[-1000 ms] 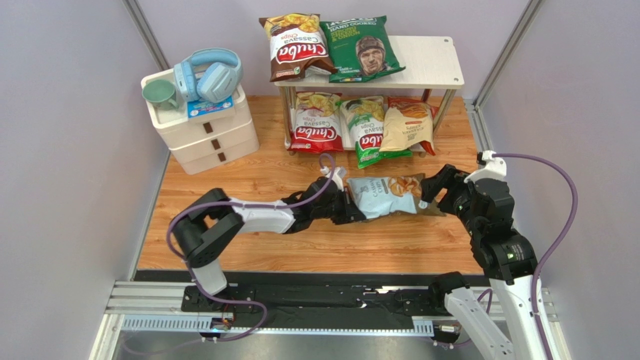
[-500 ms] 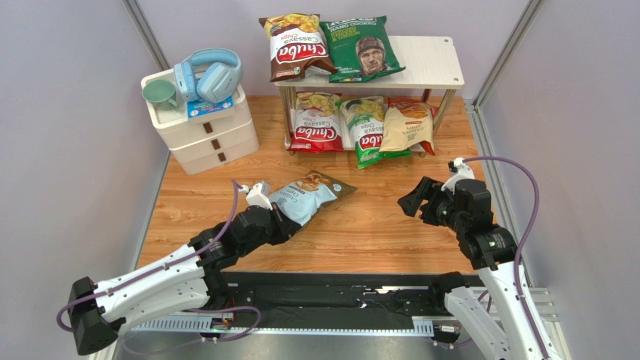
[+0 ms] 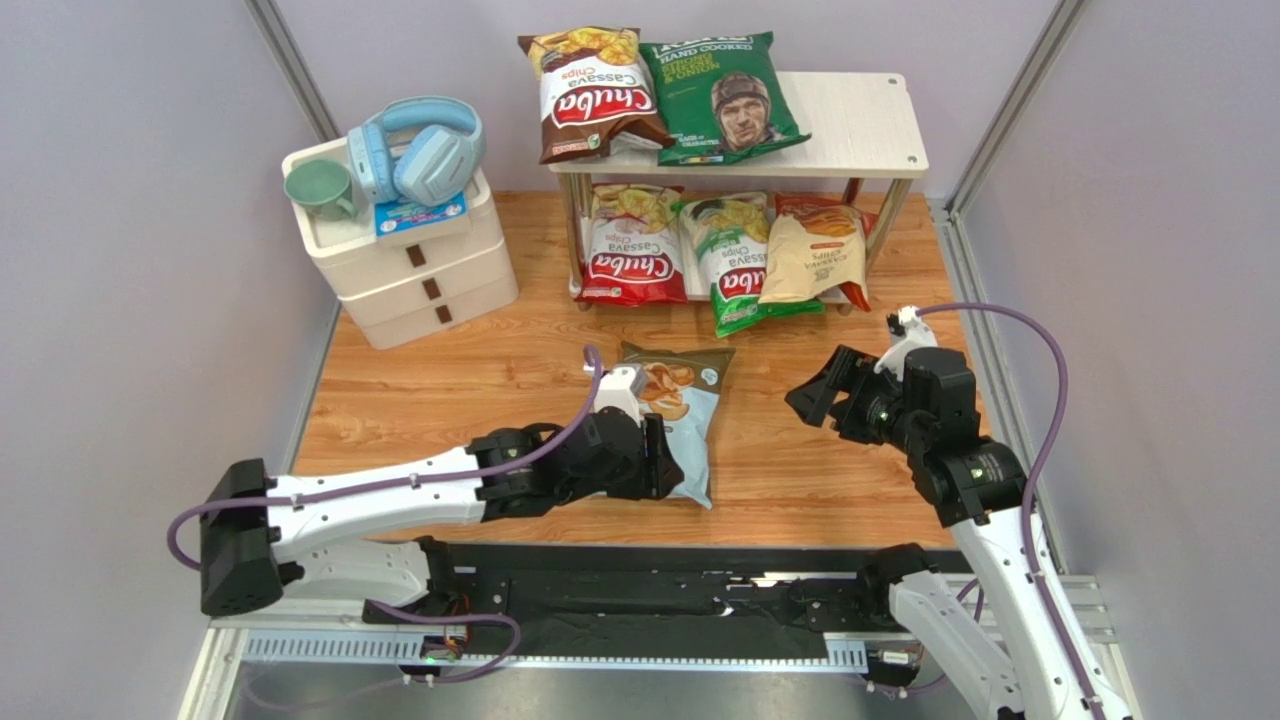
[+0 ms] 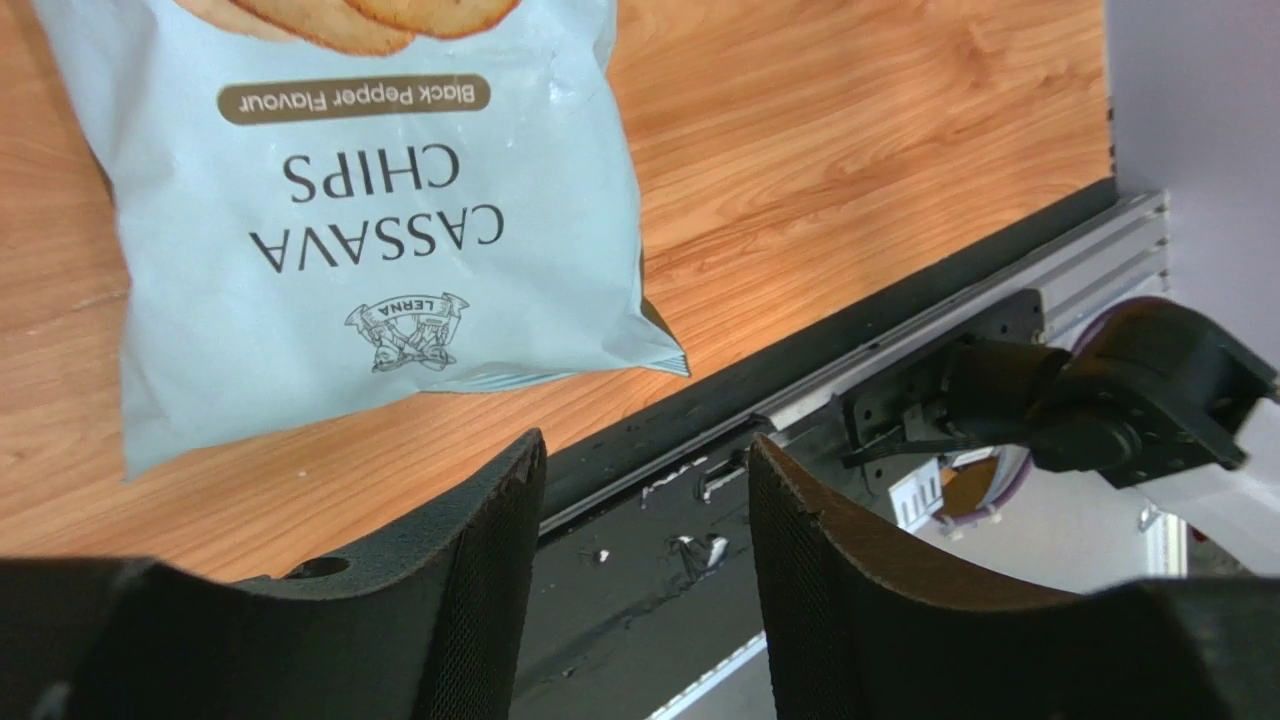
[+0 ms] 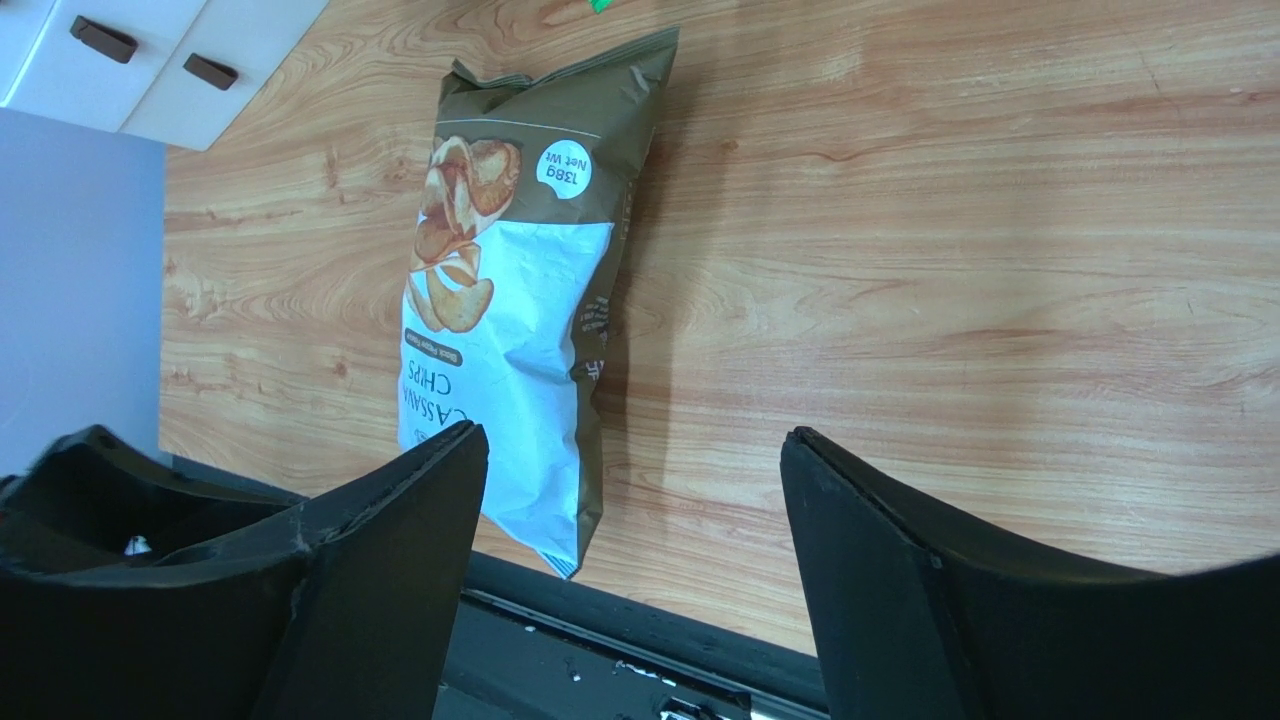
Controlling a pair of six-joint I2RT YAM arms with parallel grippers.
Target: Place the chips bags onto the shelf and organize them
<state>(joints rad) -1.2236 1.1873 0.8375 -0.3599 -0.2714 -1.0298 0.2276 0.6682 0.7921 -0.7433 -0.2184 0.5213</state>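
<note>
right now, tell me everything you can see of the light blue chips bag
The light blue chips bag is a glossy, puffy pillow pack with a brown far end, chip pictures and "Cassava Chips, Black Pepper Flavour" print. It lies flat, face up, on the wooden table, short of the shelf. The left fingers stand open by its near end, not gripping it.

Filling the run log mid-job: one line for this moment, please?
left gripper: open, empty | right gripper: open, empty | light blue bag: flat on table, unheld | shelf: top-right spot free
</note>
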